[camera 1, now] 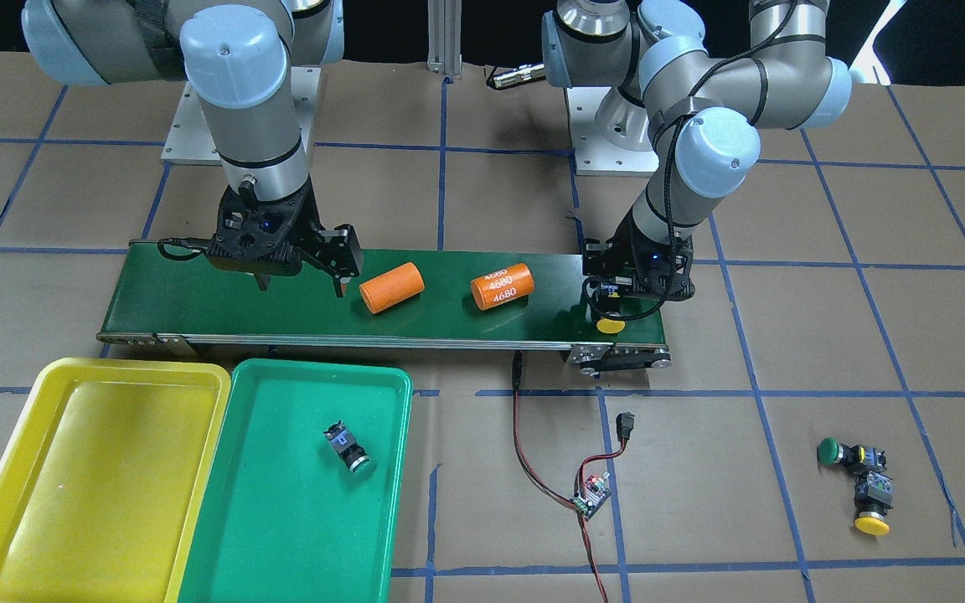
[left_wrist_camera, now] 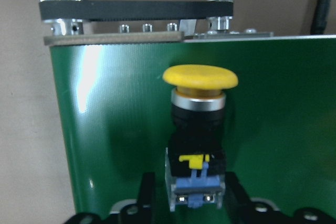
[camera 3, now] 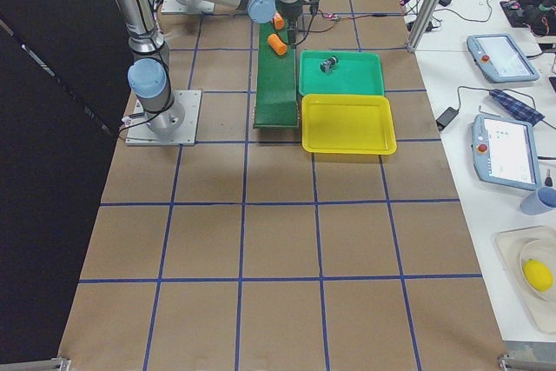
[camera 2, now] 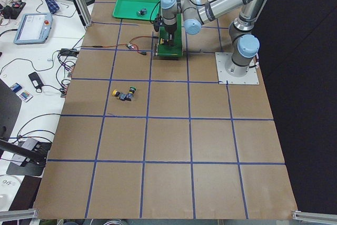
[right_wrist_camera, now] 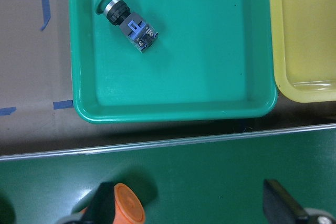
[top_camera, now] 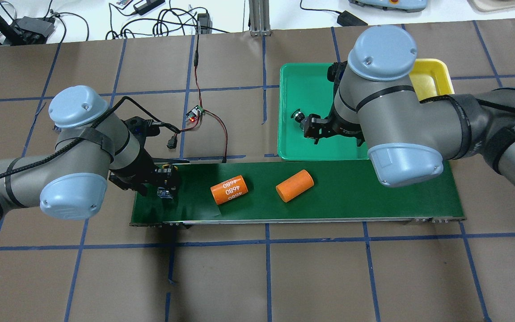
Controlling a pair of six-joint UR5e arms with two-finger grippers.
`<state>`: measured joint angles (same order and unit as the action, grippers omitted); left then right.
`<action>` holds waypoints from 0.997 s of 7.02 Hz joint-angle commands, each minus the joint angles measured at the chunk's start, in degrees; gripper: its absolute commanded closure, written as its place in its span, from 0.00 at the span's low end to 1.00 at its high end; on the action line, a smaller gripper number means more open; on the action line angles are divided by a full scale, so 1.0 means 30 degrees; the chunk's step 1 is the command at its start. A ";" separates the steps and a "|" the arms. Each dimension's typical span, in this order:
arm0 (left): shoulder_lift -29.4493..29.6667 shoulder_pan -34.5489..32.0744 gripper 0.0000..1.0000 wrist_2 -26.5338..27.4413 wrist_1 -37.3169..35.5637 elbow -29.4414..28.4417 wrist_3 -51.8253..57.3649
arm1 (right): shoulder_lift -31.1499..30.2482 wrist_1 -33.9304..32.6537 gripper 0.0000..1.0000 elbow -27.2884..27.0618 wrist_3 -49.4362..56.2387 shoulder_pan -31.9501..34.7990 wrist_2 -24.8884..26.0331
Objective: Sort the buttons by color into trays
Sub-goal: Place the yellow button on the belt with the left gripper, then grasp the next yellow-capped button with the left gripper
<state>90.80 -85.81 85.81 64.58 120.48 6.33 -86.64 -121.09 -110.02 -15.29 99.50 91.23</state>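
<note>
My left gripper (camera 1: pixel 610 303) is low over the end of the conveyor belt, partly open above a yellow button (left_wrist_camera: pixel 199 106) that lies on the belt. Its fingers (left_wrist_camera: pixel 147 192) flank the button's grey body, and the cap (camera 1: pixel 611 324) points away. My right gripper (camera 1: pixel 301 288) is open and empty above the belt's other end, next to a plain orange cylinder (camera 1: pixel 391 287). A green button (camera 1: pixel 348 448) lies on its side in the green tray (camera 1: pixel 281 544). The yellow tray (camera 1: pixel 72 502) beside it holds nothing. Another green button (camera 1: pixel 844 454) and yellow button (camera 1: pixel 872 509) lie together on the table.
The dark-green conveyor belt (camera 1: pixel 198 310) carries two orange cylinders, one marked 4680 (camera 1: pixel 502 286). A small circuit board with red and black wires (camera 1: pixel 591 494) lies on the brown paper between the trays and the loose buttons.
</note>
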 commanded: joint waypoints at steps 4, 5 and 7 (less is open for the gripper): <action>0.4231 0.6391 0.00 0.1455 0.3377 -0.7715 0.5973 | -0.0036 0.0315 0.00 -0.0036 -0.0030 0.0085 -0.0028; 0.6247 0.6659 0.00 0.1514 0.3346 -0.9673 0.7252 | -0.0064 0.0634 0.00 -0.0036 -0.0030 0.0085 -0.0057; 0.9359 0.7331 0.00 0.1486 0.3143 -1.2144 0.8522 | -0.0181 0.1541 0.00 0.0080 -0.0059 0.0027 0.0001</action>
<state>113.23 -65.26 90.25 74.48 88.48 29.84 -87.02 -118.05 -110.01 -15.40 99.72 91.18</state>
